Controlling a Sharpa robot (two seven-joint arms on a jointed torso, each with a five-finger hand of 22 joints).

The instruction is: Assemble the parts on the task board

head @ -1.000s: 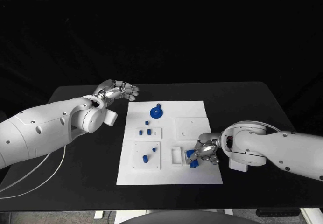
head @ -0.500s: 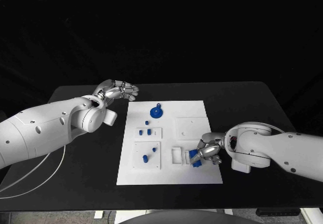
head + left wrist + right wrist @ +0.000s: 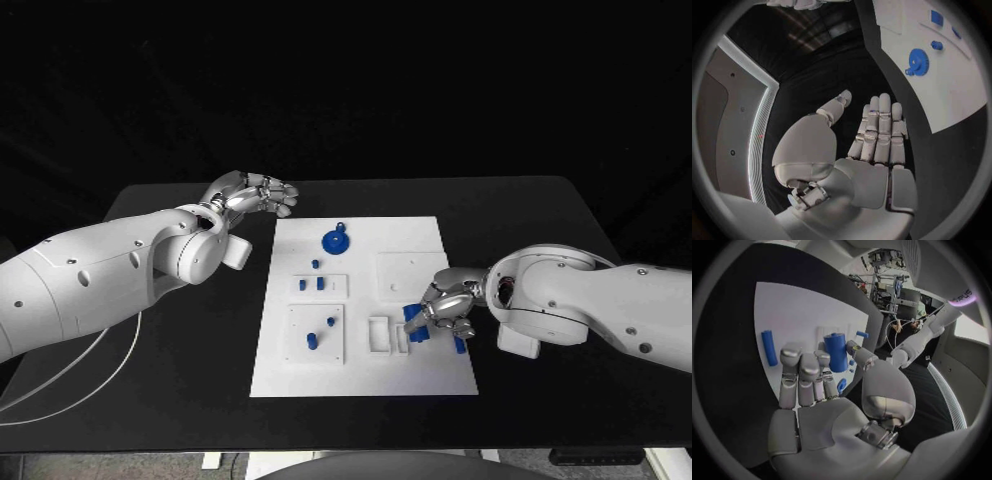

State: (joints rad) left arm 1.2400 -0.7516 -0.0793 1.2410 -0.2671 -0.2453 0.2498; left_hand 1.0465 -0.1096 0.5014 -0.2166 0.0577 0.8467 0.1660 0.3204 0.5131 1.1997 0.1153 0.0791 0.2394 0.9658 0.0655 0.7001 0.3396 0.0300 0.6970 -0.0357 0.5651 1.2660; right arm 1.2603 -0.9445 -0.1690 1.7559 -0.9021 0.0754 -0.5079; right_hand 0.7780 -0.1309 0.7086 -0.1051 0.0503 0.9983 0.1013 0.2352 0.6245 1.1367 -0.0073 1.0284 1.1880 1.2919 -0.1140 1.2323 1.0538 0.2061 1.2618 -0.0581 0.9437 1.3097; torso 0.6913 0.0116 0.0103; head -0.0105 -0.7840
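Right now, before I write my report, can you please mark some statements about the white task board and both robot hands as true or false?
1. The blue gear-shaped part lies on the white rectangular task board. True.
2. The left robot hand holds a blue part. False: it holds nothing, over the black table beside the board.
3. The right robot hand pinches a blue cylinder. True.
4. The right robot hand is off the board. False: it is over the board.

A white task board [image 3: 361, 375] lies flat mid-surface, carrying a blue gear [image 3: 335, 240], small blue pegs [image 3: 312, 284] and a blue cylinder [image 3: 836, 352].
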